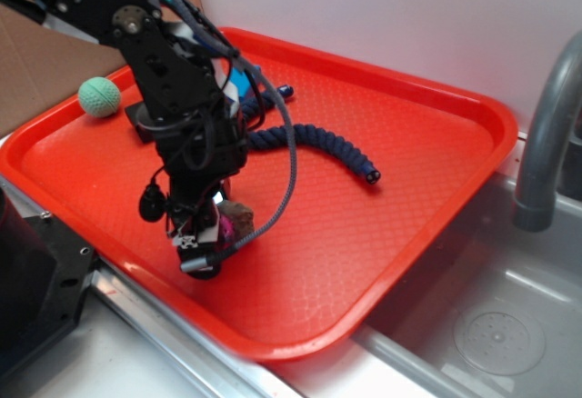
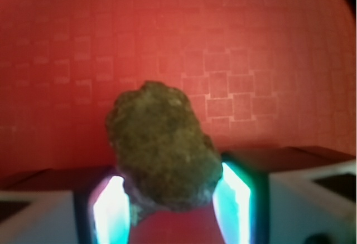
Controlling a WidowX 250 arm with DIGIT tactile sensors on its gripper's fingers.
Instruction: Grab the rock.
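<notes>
Exterior view: arm low over the near left part of the red tray (image 1: pixel 391 144).
Left to right: green ball (image 1: pixel 99 96) at the far left rim; gripper (image 1: pixel 214 234) down at the rock (image 1: pixel 238 219); blue rope (image 1: pixel 318 144) mid-tray. Wrist view: fingers (image 2: pixel 111 210) flank the rock (image 2: pixel 162 155), seemingly pinching it, contact blurred.

A red textured tray (image 1: pixel 400 189) beside a metal sink (image 1: pixel 491 325) carries a dark blue rope (image 1: pixel 327 144), a green ball (image 1: pixel 99 96) and a black block (image 1: pixel 144 124).
</notes>
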